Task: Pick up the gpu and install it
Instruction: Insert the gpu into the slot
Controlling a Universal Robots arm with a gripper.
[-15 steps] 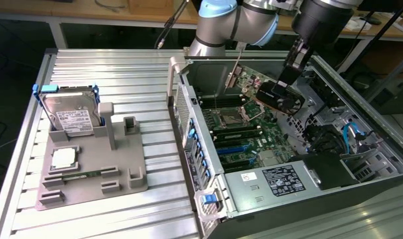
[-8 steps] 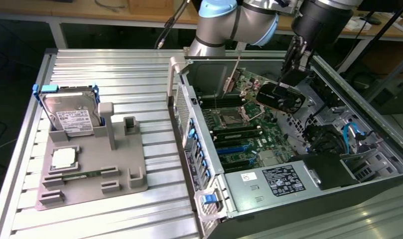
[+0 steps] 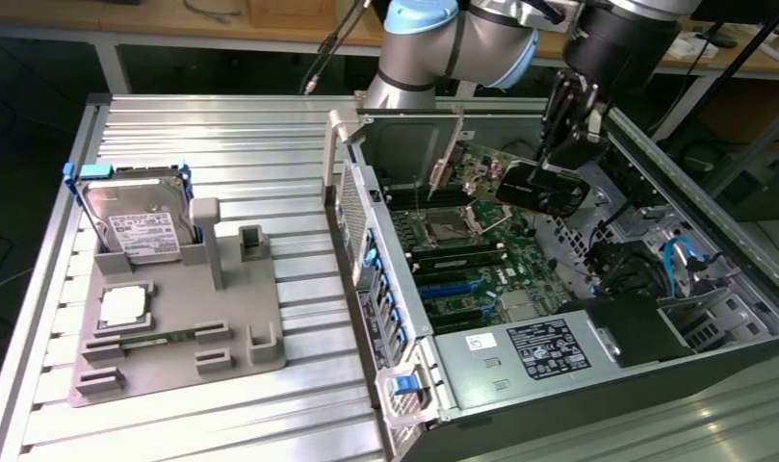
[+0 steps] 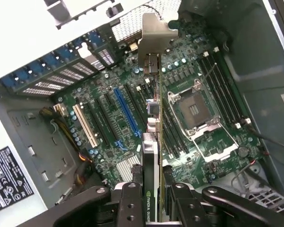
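Gripper [image 3: 576, 152] is clamping the gpu [image 3: 539, 188] by its top edge and hanging it edge-down over the motherboard [image 3: 460, 260], at two o'clock in the exterior view. Its silver bracket [image 4: 154, 35] is pointing at the rear wall of the case [image 3: 353, 207], probably so the contacts are facing the slots. Beneath it, the CPU socket [image 4: 194, 111] and the blue slot [image 4: 128, 113] are flanking the card closely, while the hard drive [image 3: 139, 221] is sitting well clear at nine o'clock.
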